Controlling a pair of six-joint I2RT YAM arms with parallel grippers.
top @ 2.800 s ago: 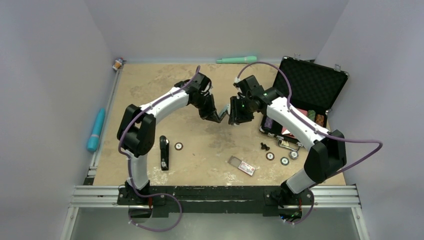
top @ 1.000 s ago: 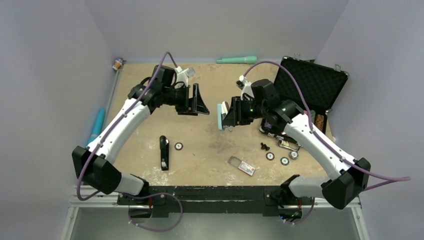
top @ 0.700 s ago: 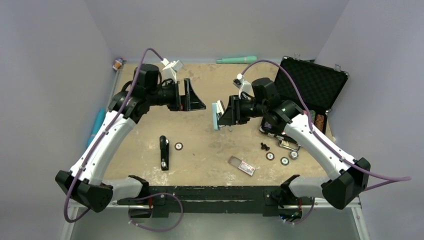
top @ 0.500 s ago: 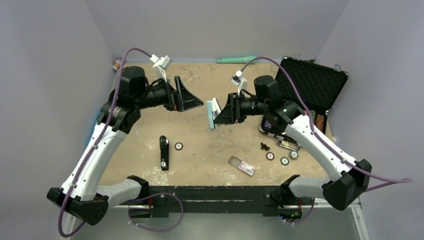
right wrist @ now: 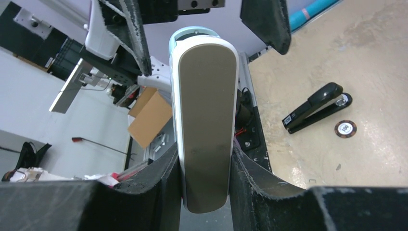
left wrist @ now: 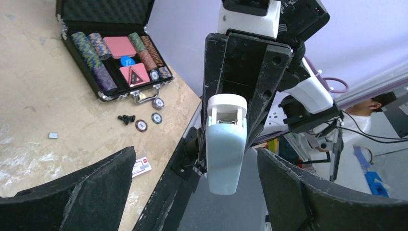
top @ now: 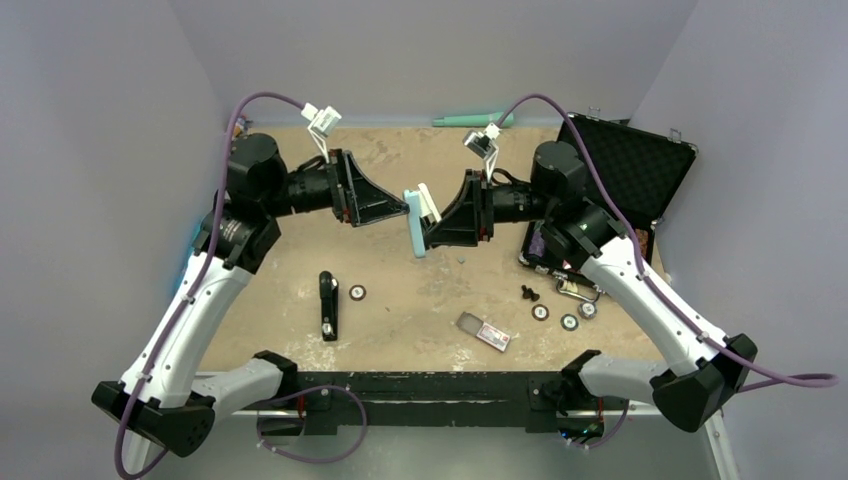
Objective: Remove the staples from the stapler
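**Fingers of left gripper spread; right gripper clamped on pale-blue stapler**

The left gripper's 2 fingers stood wide apart and held nothing. The right gripper's 2 fingers pressed on the pale-blue stapler, 1 on each side, and held it in the air above the table. The 2 grippers faced each other, with the left gripper near the stapler's free end. 1 small grey strip of the staples lay on the table, apart from the held stapler. 1 black stapler lay on the table's left side.

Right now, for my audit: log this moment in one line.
right gripper: shut on pale-blue plastic stapler, aloft | left gripper: open | small grey metal strip: on tan table
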